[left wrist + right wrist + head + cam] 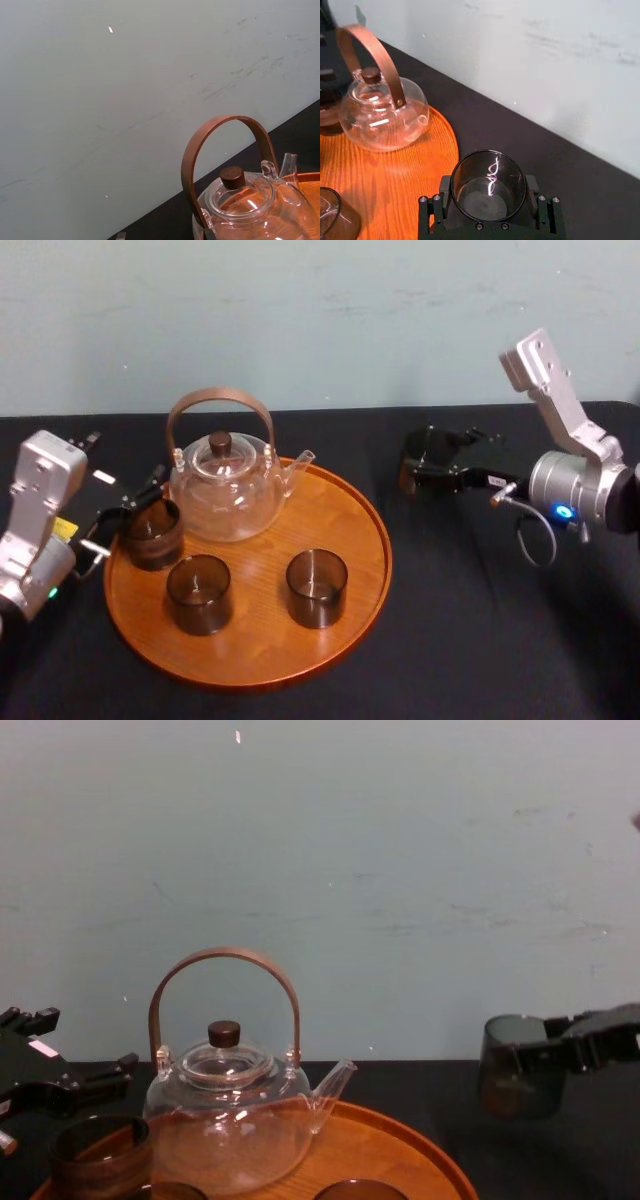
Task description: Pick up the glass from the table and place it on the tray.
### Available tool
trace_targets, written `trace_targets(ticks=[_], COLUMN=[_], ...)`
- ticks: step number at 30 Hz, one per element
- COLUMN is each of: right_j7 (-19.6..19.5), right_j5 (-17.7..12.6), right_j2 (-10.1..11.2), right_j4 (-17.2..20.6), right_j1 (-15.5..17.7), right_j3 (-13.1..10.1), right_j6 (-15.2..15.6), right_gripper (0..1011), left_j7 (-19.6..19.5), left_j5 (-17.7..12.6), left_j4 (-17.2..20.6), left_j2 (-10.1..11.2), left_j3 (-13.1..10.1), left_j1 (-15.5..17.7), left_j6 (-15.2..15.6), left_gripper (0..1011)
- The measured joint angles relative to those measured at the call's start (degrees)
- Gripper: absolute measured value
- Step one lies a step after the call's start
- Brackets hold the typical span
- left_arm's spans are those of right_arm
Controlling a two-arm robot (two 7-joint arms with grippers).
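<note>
My right gripper (425,466) is shut on a dark smoky glass (418,462), held to the right of the tray and apart from it. In the right wrist view the glass (488,186) sits upright between the jaws. The chest view shows the glass (518,1068) hanging near the right edge. The round orange-brown wooden tray (355,560) lies centre-left, with its rim (451,145) close to the held glass. My left gripper (133,515) is open at the tray's left edge, next to another glass (152,533). I cannot tell if it touches that glass.
On the tray stand a glass teapot (225,492) with a brown hoop handle and two more dark glasses (199,593) (317,587). The black tablecloth (480,640) is bare to the right of the tray. A pale wall (400,870) rises behind the table.
</note>
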State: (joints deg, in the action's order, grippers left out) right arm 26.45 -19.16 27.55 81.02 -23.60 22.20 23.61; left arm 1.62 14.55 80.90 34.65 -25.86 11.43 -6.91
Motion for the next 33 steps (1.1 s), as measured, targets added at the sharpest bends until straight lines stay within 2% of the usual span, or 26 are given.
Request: trace_targets(ticks=[5, 14, 26, 33], right_j7=[0.7, 2.8, 4.0, 4.0], right_j5=[-0.4, -1.4, -3.0, -3.4], right_j2=[0.7, 1.0, -0.6, -1.7], right_j4=[1.3, 2.6, 2.8, 1.3], right_j1=[-0.6, -1.9, -2.9, -3.4], right_j3=[0.5, 2.9, 6.5, 8.7], right_j6=[0.0, -0.9, -2.0, -3.0], right_gripper=[899, 899, 899, 899], left_j7=[0.0, 0.0, 0.0, 0.0], left_j5=[0.0, 0.0, 0.0, 0.0], left_j4=[0.0, 0.0, 0.0, 0.0], left_j2=[0.0, 0.0, 0.0, 0.0], left_j3=[0.0, 0.0, 0.0, 0.0], left_j1=[0.0, 0.0, 0.0, 0.0], left_j6=[0.0, 0.0, 0.0, 0.0], left_gripper=[1002, 1001, 1001, 1001])
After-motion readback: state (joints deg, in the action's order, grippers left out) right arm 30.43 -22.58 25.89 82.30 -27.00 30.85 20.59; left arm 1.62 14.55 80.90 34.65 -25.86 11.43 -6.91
